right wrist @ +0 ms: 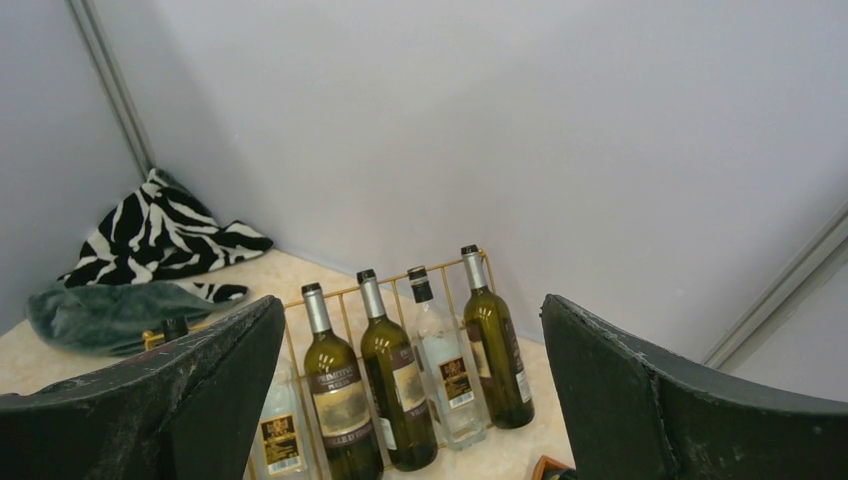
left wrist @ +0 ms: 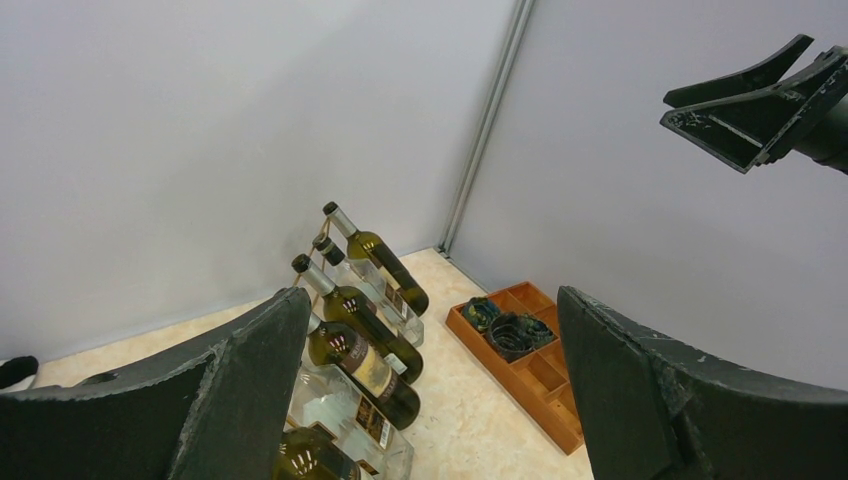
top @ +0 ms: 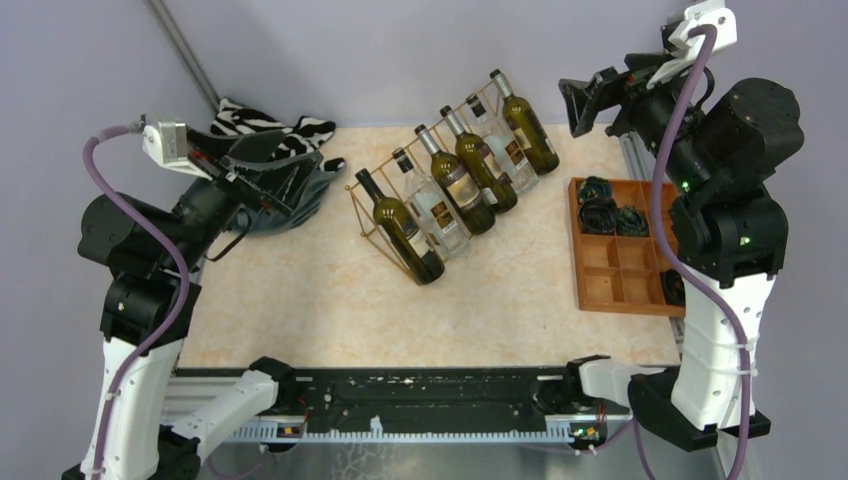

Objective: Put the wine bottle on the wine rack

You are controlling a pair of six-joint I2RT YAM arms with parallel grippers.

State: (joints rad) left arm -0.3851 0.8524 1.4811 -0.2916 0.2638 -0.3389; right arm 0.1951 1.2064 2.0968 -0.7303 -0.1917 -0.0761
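Note:
The gold wire wine rack (top: 362, 188) stands mid-table, slanting from near left to far right. Several wine bottles lie side by side on it, dark green ones (top: 405, 228) mixed with clear ones (top: 437, 208); every bottle I see rests on the rack. My left gripper (top: 310, 168) hovers open and empty at the left, above a cloth pile. My right gripper (top: 588, 100) hangs open and empty, raised at the far right beyond the rack. The left wrist view (left wrist: 432, 300) looks along the bottle row (left wrist: 365, 365). The right wrist view (right wrist: 412, 305) faces the bottles (right wrist: 340, 400) and rack wire (right wrist: 345, 292).
An orange compartment tray (top: 600, 270) with dark rolled items (top: 598, 214) sits at the right, also in the left wrist view (left wrist: 545, 400). A zebra-striped cloth (top: 262, 124) and a grey cloth (top: 290, 205) lie at the far left. Grey walls close the back and sides.

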